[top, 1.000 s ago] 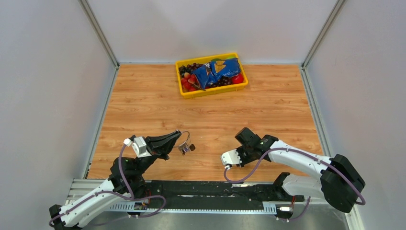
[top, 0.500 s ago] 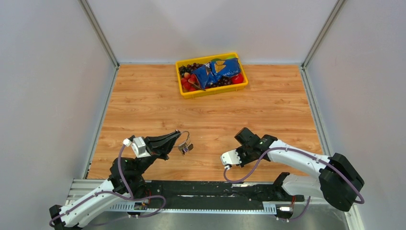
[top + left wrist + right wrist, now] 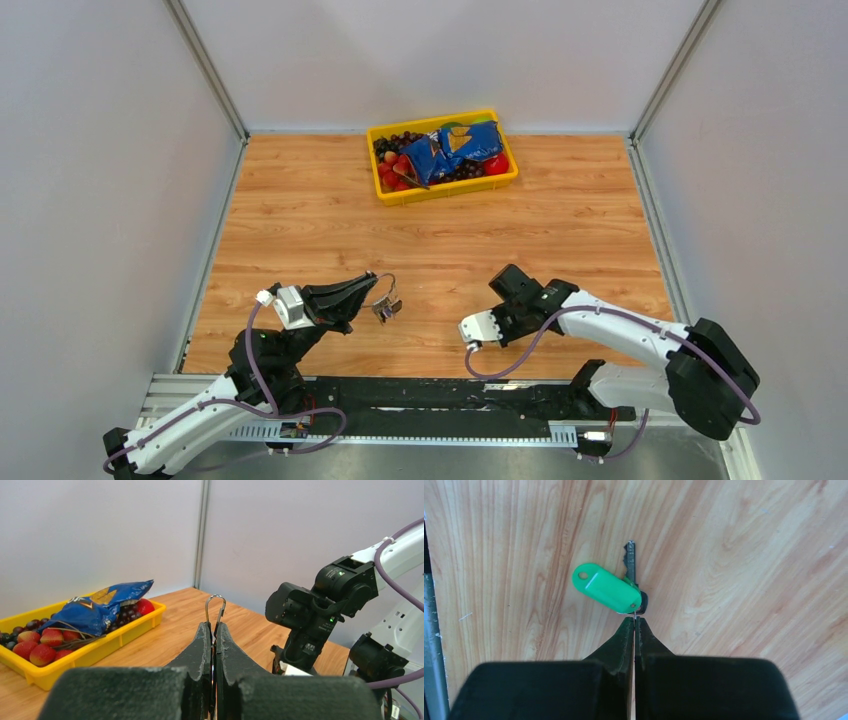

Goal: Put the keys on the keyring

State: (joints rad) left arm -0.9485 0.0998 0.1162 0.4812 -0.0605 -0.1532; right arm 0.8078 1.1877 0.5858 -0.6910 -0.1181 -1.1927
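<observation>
Two hands, both pressed together. The left hand pinches the thin silver wire keyring upright, its loop standing clear of the grip, presumably so a key can be threaded on. The right hand pinches the link of the small silvery key with the bright green plastic tag, low over or on the wooden desk — which one is unclear — well apart from the ring.

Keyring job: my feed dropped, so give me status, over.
Left gripper shut on keyring, held up off the wood. Right gripper pointing down, shut on green-tagged key. Tray far back, not in the way.
</observation>
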